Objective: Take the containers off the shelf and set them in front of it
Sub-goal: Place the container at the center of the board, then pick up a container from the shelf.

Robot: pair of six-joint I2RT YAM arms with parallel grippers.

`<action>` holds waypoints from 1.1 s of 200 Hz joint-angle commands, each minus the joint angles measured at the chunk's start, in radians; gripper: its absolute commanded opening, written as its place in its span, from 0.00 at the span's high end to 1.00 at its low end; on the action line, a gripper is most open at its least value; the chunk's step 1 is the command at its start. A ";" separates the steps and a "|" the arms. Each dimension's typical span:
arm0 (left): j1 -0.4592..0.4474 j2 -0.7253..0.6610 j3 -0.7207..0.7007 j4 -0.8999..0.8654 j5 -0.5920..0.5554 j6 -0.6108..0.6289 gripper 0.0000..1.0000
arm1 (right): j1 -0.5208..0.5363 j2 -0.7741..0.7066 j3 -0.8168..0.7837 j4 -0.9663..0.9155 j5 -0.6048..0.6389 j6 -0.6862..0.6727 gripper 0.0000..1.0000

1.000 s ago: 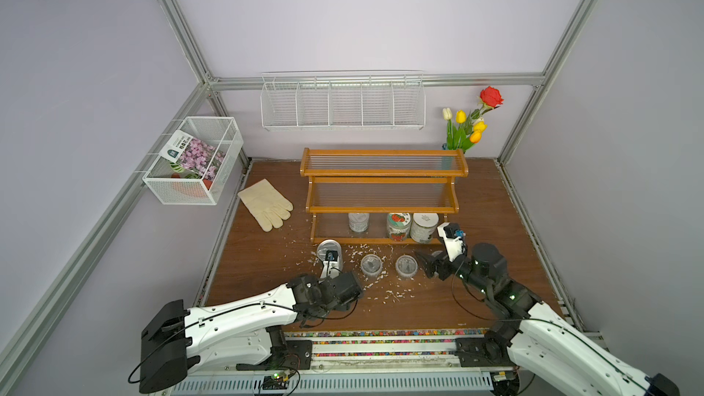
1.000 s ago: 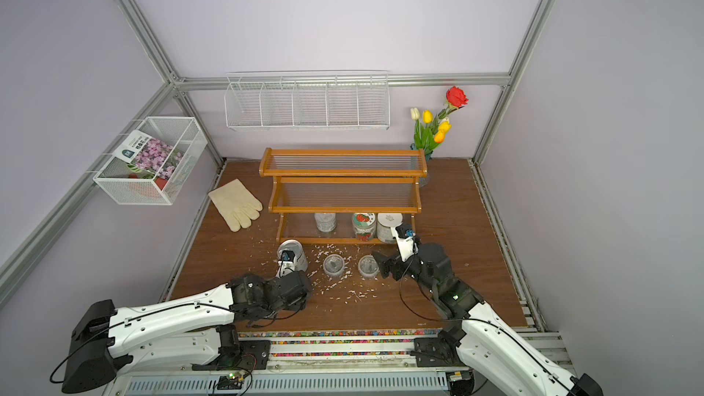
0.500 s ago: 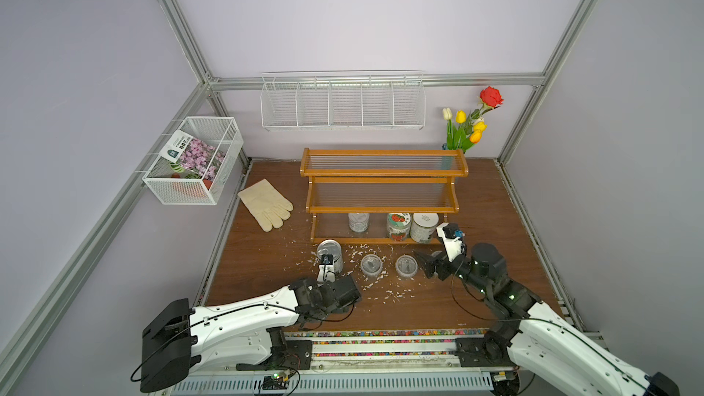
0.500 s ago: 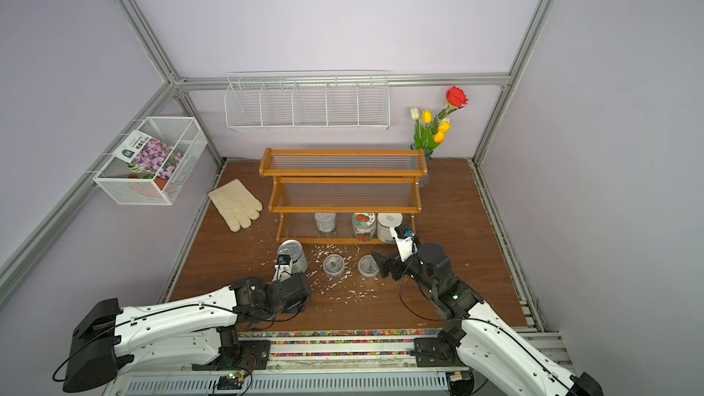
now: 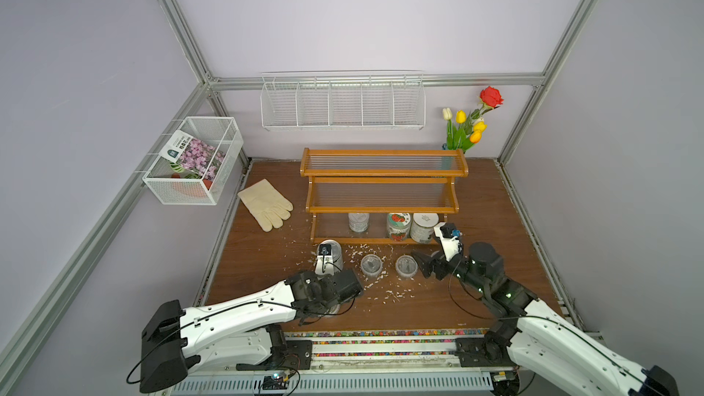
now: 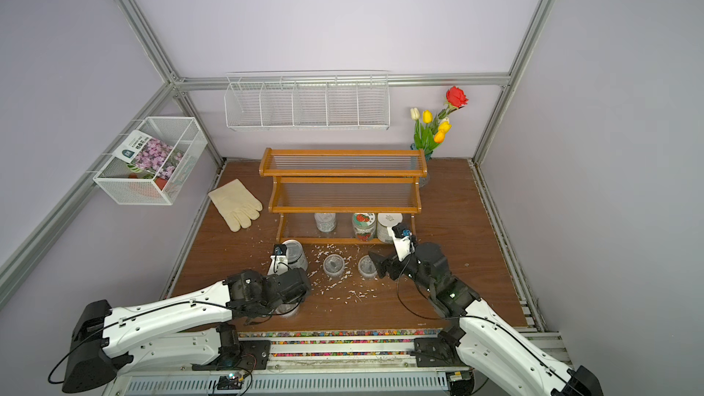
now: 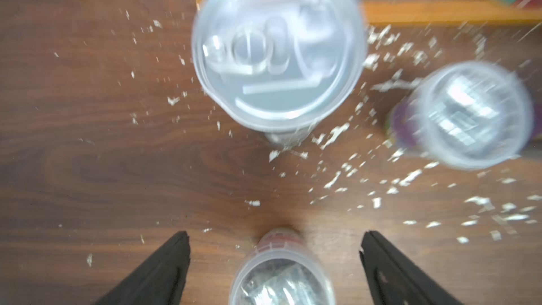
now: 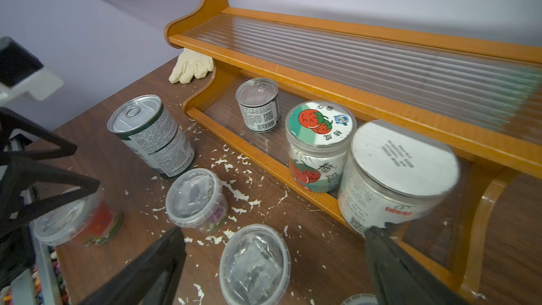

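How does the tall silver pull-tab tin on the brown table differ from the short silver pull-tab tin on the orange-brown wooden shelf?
The tall tin stands higher than the short tin. The tall tin rests on the table before the shelf; the short tin sits on its bottom tier, not yet taken off. Both stand upright with silver ring-pull lids.
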 commanded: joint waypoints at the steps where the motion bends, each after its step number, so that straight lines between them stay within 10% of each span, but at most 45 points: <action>1: 0.024 -0.047 0.066 -0.048 -0.062 0.064 0.05 | 0.052 0.046 0.026 0.093 -0.013 0.037 0.02; 84: 0.452 -0.185 0.108 0.221 0.186 0.538 0.06 | 0.286 0.556 0.205 0.436 0.208 0.086 0.02; 220: 0.729 -0.146 0.059 0.477 0.518 0.650 0.07 | 0.297 1.147 0.596 0.447 0.510 0.225 0.02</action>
